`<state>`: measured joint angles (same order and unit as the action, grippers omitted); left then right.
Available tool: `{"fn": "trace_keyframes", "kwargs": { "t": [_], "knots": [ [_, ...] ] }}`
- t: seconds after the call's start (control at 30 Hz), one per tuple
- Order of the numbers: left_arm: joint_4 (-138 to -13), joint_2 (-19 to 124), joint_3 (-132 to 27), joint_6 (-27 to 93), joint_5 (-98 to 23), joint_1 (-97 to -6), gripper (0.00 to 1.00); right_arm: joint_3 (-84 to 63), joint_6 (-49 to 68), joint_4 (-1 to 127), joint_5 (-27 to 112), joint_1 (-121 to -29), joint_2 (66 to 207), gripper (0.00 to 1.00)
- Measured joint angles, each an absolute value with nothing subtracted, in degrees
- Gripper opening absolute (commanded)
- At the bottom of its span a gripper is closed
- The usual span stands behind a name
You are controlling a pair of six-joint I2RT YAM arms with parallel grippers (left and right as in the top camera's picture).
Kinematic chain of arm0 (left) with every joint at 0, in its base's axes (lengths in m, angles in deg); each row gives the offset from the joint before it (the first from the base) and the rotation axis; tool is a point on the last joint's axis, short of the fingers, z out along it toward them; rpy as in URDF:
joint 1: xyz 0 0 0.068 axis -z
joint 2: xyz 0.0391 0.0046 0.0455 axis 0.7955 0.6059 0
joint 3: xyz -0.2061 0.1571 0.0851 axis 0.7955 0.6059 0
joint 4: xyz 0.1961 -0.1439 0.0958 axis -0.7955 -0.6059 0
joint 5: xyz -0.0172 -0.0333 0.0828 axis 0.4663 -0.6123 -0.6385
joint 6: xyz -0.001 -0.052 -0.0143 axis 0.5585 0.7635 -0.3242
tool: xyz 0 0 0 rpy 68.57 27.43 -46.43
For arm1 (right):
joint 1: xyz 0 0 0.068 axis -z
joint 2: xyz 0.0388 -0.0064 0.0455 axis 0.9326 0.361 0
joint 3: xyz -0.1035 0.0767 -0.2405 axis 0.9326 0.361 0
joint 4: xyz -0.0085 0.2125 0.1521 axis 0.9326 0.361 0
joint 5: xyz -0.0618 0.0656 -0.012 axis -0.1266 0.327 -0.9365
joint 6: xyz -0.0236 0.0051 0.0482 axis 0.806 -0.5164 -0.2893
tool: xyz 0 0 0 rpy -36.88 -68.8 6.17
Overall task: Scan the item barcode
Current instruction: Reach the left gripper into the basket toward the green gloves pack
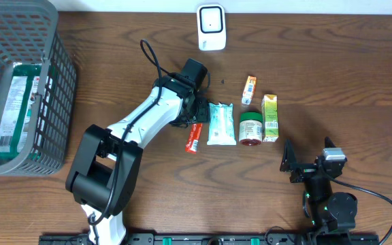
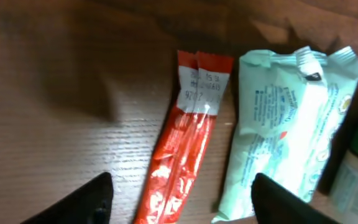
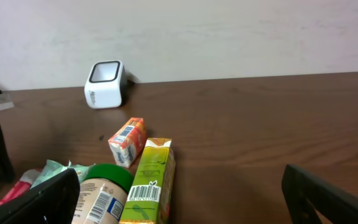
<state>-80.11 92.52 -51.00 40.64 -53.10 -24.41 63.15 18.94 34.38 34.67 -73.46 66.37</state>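
While the red stick packet [image 2: 185, 143] lies flat near the middle of the tabletop [image 1: 332, 68], with the left hand [image 2: 182, 190] over it, fingers spread and empty on either side, its scan looks not yet begun: the white scanner [image 1: 211, 27] stands well apart at 12 o'clock. Grasping, lifting and presenting the packet are all left to do, likely also for the wipes pack [image 1: 221, 123] just beside it at 3 o'clock and the green-lidded jar [image 1: 250, 129] and green carton [image 1: 269, 117] beyond. One packet [image 1: 15, 109] lies in the grey basket [image 1: 46, 41] at 9 o'clock, perhaps already done, and the right hand [image 3: 185, 199] sits released and empty at 5 o'clock.
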Motion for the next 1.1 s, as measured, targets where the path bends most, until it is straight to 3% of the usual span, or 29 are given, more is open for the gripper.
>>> {"fn": "trace_keyframes", "kwargs": {
  "t": [0.27,0.47,0.8,1.1],
  "knots": [
    [-81.86,89.48,-51.52,40.05,-51.00,-24.56,0.75,63.15,18.94,34.38,34.67,-73.46,66.37,0.99],
    [-90.34,75.60,-52.09,36.81,-50.39,-28.72,0.75,63.15,18.94,34.36,34.67,-73.46,66.37,0.99],
    [-98.08,52.28,-52.75,31.92,-54.43,-50.09,0.75,63.15,18.94,34.36,34.67,-73.46,66.37,0.99],
    [-92.26,44.87,-52.94,29.56,-66.91,-70.40,0.78,63.15,18.94,34.36,34.67,-73.46,66.39,0.99]
  ]
}}
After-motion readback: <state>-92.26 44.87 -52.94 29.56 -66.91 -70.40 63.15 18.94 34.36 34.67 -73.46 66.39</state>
